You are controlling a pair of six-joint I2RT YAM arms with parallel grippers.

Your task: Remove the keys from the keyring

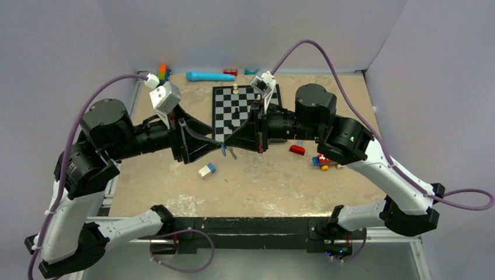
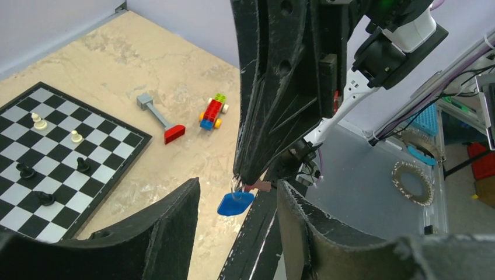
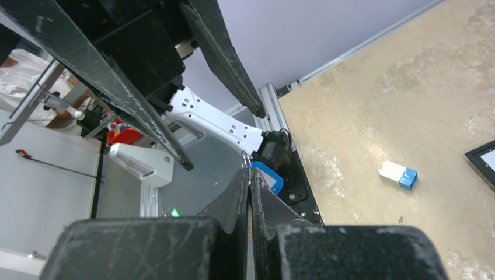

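Blue oval plastic forms the tag beside the tiny key (image 2: 235,204), which hangs in the air above the tan stone-patterned tabletop (image 1: 262,181) from a thin metal keyring (image 2: 236,184). The right gripper (image 3: 249,173) has its black fingers pressed together on that ring, and the key dangles just below their tips. The left gripper (image 2: 239,186) faces it with its fingers spread wide, one on either side of the key, touching neither key nor ring. On the table a blue-and-white block (image 1: 206,170) lies near the spot under the key. A black-and-white chessboard (image 1: 239,111) carrying a few pieces lies beyond the grippers. A small red, yellow and green brick car (image 2: 212,112) stands apart from the board.
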